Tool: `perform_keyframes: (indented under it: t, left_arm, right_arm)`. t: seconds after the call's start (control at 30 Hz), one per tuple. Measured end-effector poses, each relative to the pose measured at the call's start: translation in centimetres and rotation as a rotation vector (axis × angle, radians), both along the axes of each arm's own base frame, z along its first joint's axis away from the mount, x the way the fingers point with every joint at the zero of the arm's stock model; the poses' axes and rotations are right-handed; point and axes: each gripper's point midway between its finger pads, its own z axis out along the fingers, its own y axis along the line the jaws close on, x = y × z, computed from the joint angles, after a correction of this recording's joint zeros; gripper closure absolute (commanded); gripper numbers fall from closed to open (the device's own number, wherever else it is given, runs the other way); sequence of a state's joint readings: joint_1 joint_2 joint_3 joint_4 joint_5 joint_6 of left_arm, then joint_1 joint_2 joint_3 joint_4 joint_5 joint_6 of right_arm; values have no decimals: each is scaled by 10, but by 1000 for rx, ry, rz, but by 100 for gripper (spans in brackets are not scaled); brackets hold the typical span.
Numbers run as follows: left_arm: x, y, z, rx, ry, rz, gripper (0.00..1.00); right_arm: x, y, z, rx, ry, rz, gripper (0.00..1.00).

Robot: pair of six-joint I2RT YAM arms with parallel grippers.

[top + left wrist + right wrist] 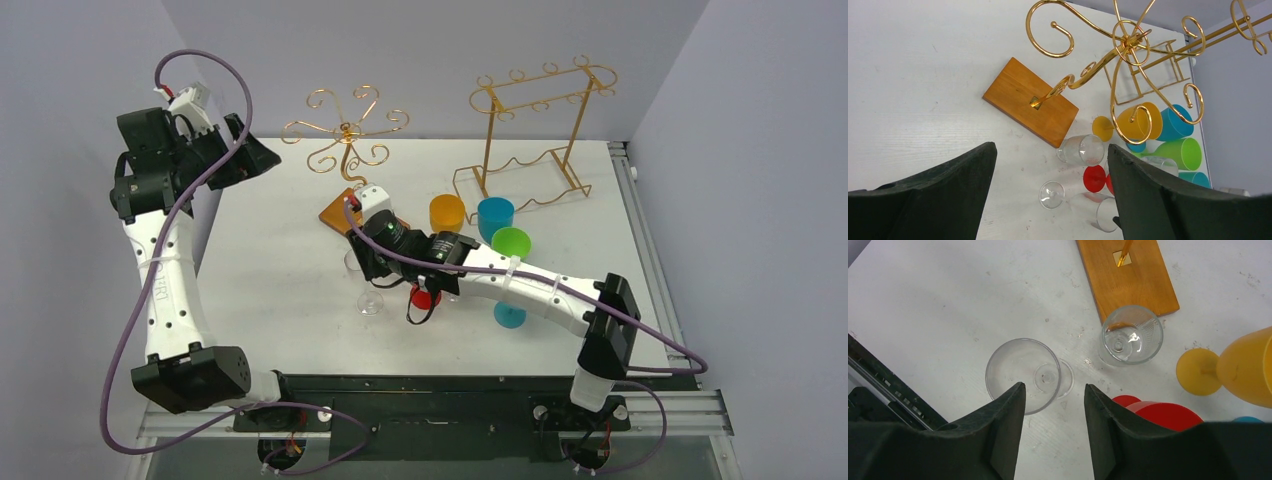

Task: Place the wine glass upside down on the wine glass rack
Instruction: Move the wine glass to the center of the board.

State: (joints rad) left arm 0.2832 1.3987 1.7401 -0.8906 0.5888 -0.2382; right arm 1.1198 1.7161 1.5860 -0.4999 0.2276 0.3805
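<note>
A clear wine glass stands upright on the white table, seen from above with its foot showing through the bowl. My right gripper hangs just above it, closing, its left finger over the rim and nothing between the jaws. The top view shows the same glass under the right gripper. The wine glass rack, a gold wire tree with spiral arms, stands on a wooden base behind it. My left gripper is open and empty, raised at the back left beside the rack.
A second clear glass stands against the wooden base. Orange, blue, green and red glasses cluster around the right arm. A taller gold frame rack stands at the back right.
</note>
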Motion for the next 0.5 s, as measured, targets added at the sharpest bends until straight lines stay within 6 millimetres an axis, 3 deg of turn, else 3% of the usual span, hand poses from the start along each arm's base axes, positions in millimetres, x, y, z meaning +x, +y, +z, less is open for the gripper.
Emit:
perform_keyframes:
  t: [0.17,0.27,0.4,0.5]
  left_arm:
    - [-3,-1,4,4,-11,-1,17]
    - [-5,-1,7,10,-21,-2,15]
    - [-7,-2,9,13,-29,-3,14]
    - [-7,-2,9,13,-29,-3,14]
  right_arm:
    - [2,11,-4,-26,28,13,64]
    - [1,15,-11,-49,48,25,75]
    - [1,20,-16,-62,65,35,97]
    - [-1,20,-16,-70,72,44,100]
